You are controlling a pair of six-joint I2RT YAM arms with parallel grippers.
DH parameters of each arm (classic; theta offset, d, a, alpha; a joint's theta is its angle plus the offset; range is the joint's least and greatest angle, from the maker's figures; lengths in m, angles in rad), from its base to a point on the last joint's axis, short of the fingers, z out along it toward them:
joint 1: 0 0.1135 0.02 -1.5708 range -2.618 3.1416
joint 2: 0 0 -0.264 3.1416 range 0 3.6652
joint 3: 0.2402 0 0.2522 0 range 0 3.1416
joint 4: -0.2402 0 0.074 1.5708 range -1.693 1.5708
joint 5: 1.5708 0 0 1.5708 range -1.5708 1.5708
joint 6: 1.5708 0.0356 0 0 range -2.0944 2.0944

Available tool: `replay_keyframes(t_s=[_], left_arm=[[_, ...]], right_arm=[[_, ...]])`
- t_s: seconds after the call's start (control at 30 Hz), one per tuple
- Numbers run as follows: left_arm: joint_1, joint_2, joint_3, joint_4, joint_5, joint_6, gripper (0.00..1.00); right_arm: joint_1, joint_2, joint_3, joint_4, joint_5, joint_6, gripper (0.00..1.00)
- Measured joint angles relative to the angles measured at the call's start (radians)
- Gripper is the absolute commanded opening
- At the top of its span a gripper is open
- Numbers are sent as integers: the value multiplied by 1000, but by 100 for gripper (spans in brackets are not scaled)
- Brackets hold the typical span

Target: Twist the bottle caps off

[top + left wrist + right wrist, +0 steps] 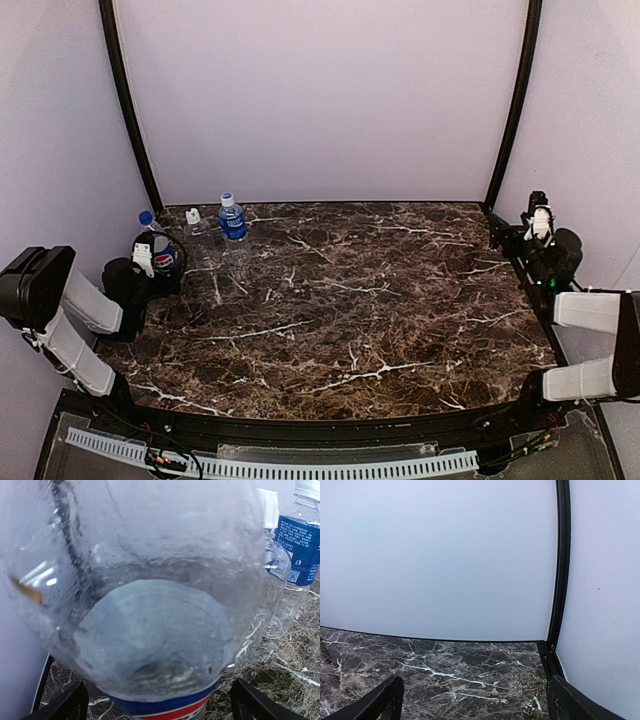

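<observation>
Step in hand: securing the first bottle. The left gripper (159,705) stands with its fingers spread either side of the Pepsi bottle (163,256), which is at the table's far left corner with its blue cap (146,217) still on. The right gripper (475,700), well to the right of that bottle, is spread and empty. Next, I judge: clamp the bottle body, then bring the right gripper across to the cap.

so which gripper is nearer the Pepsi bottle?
Left. The left gripper has the Pepsi bottle between its open jaws. The right gripper is open at the right edge of the table, facing the back corner, well away from it.
</observation>
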State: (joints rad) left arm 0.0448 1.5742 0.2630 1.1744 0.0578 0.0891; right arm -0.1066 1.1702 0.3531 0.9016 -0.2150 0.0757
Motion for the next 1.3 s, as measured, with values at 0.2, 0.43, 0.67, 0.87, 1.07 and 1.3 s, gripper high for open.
replay_keyframes(t_s=[0.2,0.43,0.67,0.87,1.07,1.3], left_arm=[[2,-107,12,-107,13,1,100],[3,-278,19,-266,78,74,100],[4,-486,23,-530,130,163,100],[7,-549,216,-933,164,249,100],[8,-621,415,-1350,170,297,100],[7,-637,685,-1712,201,290,96]], right_arm=[[0,-131,12,-71,-76,102,99],[5,-231,43,-163,-154,151,99],[31,-322,85,-271,-194,150,99],[61,-344,132,-326,-225,150,99],[86,-318,187,-346,-265,166,99],[143,-252,252,-363,-307,188,99]])
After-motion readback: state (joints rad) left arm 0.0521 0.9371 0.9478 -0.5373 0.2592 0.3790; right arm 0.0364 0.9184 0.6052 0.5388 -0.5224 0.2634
